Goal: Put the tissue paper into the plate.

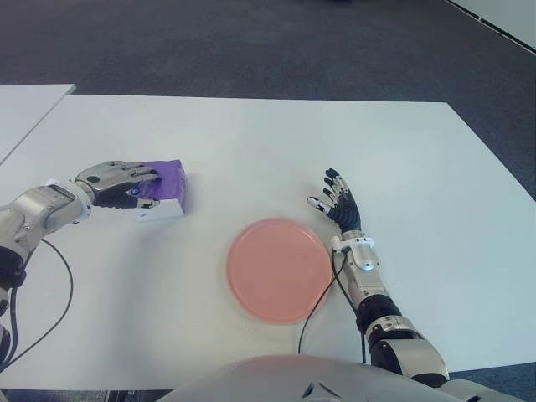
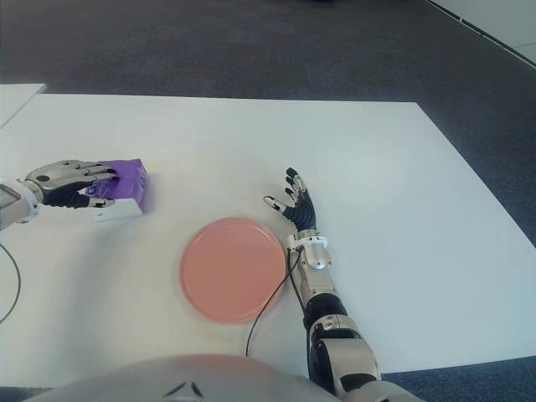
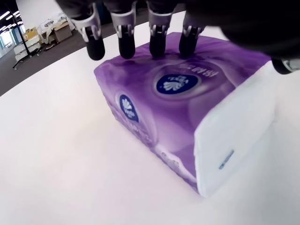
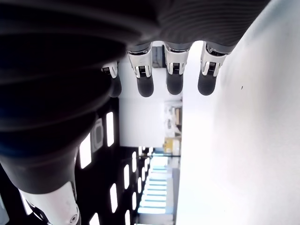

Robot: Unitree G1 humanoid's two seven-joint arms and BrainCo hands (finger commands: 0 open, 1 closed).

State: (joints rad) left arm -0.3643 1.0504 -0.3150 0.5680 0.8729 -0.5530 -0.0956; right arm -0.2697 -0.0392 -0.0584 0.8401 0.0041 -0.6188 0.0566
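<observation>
The tissue paper is a purple and white soft pack [image 1: 167,188] lying flat on the white table [image 1: 276,142] at the left. My left hand [image 1: 134,184] reaches over it from the left. In the left wrist view its fingers [image 3: 158,44] are stretched out with the tips touching the top face of the pack [image 3: 159,108], not wrapped around it. The pink plate [image 1: 279,268] sits bare near the table's front middle, well to the right of the pack. Just right of the plate is my right hand [image 1: 335,203], its fingers [image 4: 174,79] spread and holding nothing.
A black cable [image 1: 322,301] runs from the right wrist along the plate's right rim. A second white table [image 1: 25,105] stands at the far left. Dark carpet [image 1: 251,42] lies beyond the table's far edge.
</observation>
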